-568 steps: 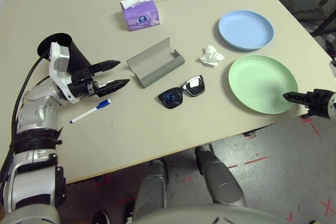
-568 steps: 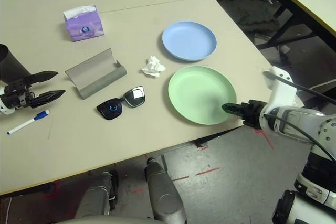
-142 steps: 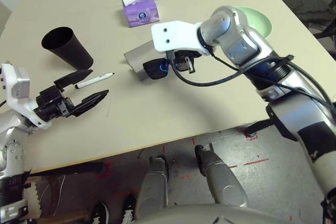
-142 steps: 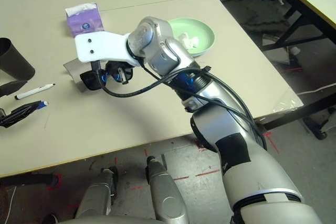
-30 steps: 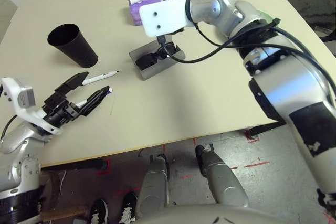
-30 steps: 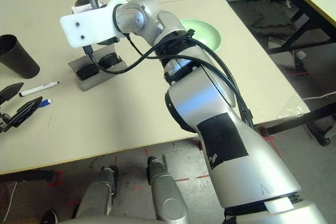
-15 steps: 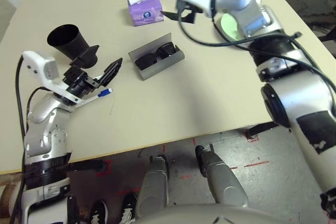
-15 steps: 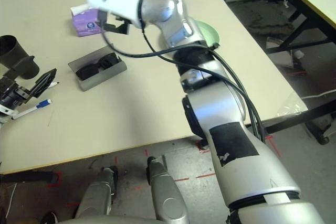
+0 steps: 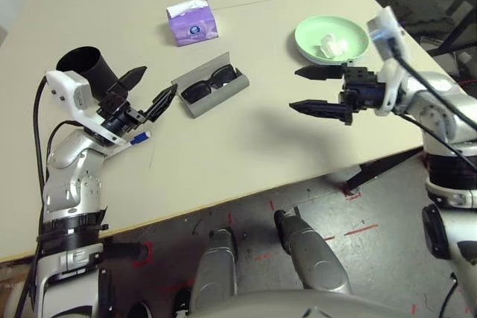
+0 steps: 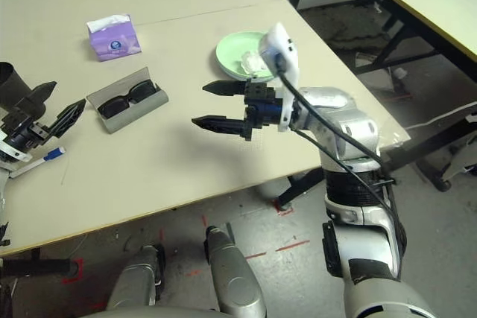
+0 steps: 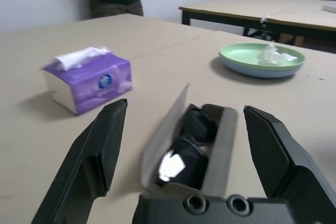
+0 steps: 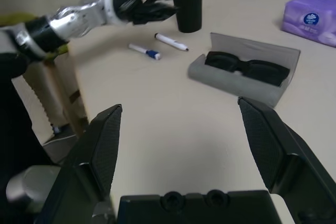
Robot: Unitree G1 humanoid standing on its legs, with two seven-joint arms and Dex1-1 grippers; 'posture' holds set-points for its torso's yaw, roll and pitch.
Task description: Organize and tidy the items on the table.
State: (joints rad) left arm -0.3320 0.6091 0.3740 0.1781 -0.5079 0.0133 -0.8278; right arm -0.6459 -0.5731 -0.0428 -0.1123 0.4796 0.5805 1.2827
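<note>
While both sets of fingers stand wide apart and hold nothing, most of the sorting looks done. Black sunglasses (image 9: 208, 82) lie inside the grey glasses case (image 9: 211, 89), whose lid stands open, so closing it is probably one step left. The crumpled tissue (image 9: 329, 46) sits in the green plate (image 9: 332, 40), which rests on a blue plate (image 11: 261, 70) visible as a rim beneath it; stacking frees space at the far right of the tabletop (image 9: 246, 147). A purple tissue box (image 9: 192, 22) stands beyond the case, well apart from it. My left gripper (image 9: 147, 91) hovers just beside the black cup (image 9: 83, 67), pointing toward the open case. Two markers lie near the cup: a blue-capped marker (image 12: 145, 52) and a black-capped marker (image 12: 170, 41), both loose on the surface. They look like the remaining clutter; I judge the cup is upright nearby to take them. My right gripper (image 9: 320, 90) hangs above bare tabletop between the case and the plates, fingertips aimed toward the case, touching nothing. Risk: the thin markers may roll when pinched.
</note>
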